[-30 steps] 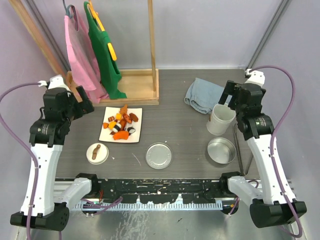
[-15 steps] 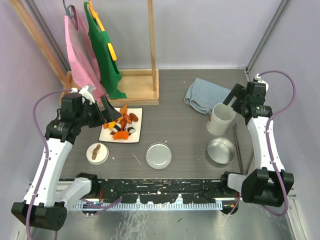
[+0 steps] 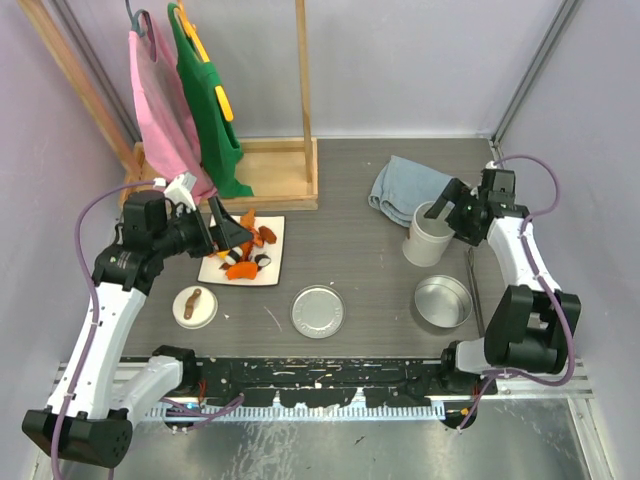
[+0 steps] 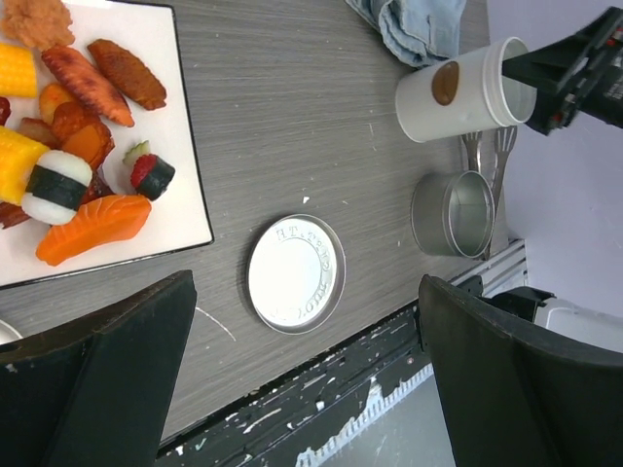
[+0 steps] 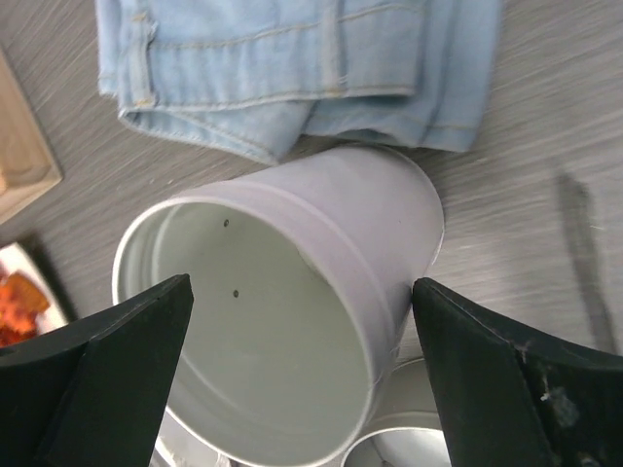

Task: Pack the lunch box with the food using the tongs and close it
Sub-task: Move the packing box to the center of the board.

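My left claw [image 3: 228,230] has swung in from the table's left edge. It now hangs spread wide over the left side of the white plate [image 3: 272,270], gripping nothing. The food [image 3: 243,245] is all heaped there, none of it packed. Nearer me lie the white lid [image 3: 195,306] with its brown handle and, further right, the steel lid [image 3: 318,311], both off. My right claw [image 3: 445,205] has dropped onto the white tub [image 3: 425,245], fingers wide apart, one seemingly inside the rim. The tub has slid a little leftward, so I judge I nudged it. The steel tin [image 3: 442,302] sits empty just in front, and the tongs [image 3: 474,290] lie untouched beside its right edge. Both arms have closed in, yet neither holds the tool, so packing hasn't begun.
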{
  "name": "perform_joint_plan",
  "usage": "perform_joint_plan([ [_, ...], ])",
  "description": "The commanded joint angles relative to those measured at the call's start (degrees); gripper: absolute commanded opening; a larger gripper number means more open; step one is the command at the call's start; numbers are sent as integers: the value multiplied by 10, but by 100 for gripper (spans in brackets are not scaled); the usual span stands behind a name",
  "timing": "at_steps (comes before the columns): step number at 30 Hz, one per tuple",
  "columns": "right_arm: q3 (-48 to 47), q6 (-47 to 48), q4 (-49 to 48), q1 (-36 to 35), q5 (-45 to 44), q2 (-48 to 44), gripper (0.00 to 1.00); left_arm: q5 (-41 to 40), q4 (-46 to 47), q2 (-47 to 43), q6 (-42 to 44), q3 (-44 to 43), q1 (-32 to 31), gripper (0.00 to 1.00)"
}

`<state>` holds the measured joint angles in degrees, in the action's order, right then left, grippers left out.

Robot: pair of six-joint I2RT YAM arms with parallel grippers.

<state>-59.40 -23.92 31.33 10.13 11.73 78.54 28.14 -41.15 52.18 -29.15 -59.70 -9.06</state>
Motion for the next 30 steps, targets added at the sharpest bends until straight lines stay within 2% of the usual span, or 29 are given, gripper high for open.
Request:
perform_joint_plan([
  [1, -4, 12, -38, -21, 140, 29, 100, 27, 43, -12, 0, 0, -4, 98],
  [7, -17, 3, -65, -92, 168, 53, 100, 31, 60, -7, -11, 8, -3, 98],
  [12, -49, -4, -64, -113, 157, 61, 100, 32, 48, -11, -8, 8, -4, 98],
  [14, -55, 2, -47, -113, 96, 39, 100, 30, 45, -16, -7, 11, -4, 98],
  [19, -23, -26, 18, -112, -162, -74, 100, 28, 38, -27, 0, 18, -3, 98],
  [22, 26, -48, 37, -112, -211, -166, 100, 27, 52, -25, -2, 26, -3, 98],
  [26, 77, -86, 80, -112, -149, -245, 100, 42, 60, -10, -6, 25, -3, 98],
  [30, 139, -135, 120, -113, -24, -267, 100, 48, 67, -4, -8, 29, -3, 98],
])
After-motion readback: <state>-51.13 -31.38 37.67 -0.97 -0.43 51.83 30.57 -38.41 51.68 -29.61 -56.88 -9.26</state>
